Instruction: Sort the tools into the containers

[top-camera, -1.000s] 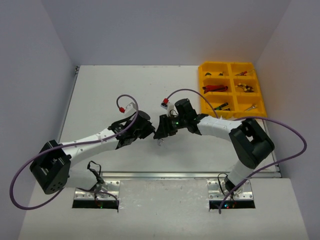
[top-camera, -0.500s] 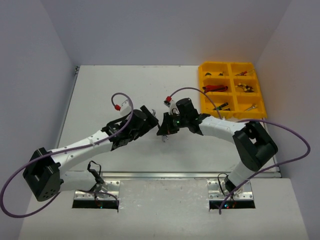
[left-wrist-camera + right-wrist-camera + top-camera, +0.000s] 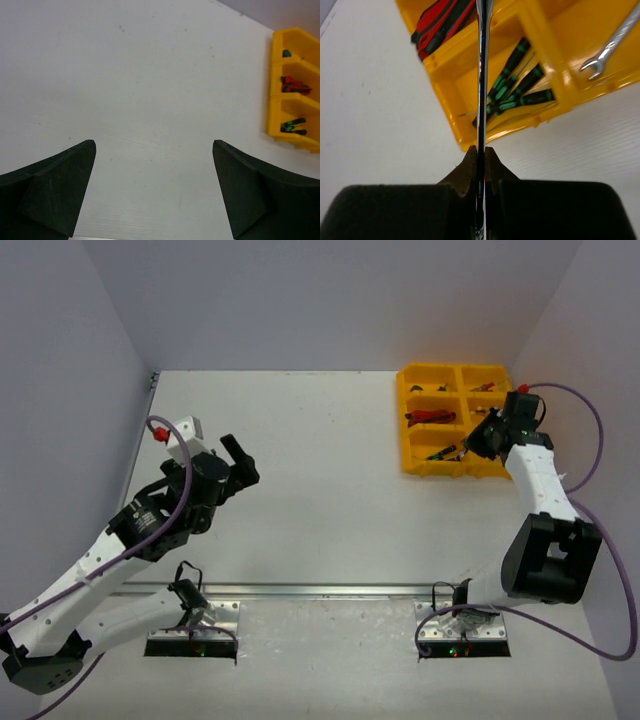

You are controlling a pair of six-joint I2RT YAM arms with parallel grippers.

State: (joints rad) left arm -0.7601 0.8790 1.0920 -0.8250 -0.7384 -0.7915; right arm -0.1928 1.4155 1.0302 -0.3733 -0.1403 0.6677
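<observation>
Finishing up, apparently, since no tool lies loose on the desk [image 3: 300, 420], the right fingers [image 3: 462, 170] pinch a silver wrench [image 3: 481, 75] edge-on over the near row of the yellow tray [image 3: 445, 95], its long axis pointing roughly far-left above the green screwdrivers [image 3: 512, 90], while the left fingers [image 3: 60, 185] gape empty at left.

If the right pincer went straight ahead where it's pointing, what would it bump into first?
The right pincer would probably meet the yellow tray, at the compartment holding green screwdrivers. The silver wrench it grips would arrive first. Its height above is unclear.
</observation>
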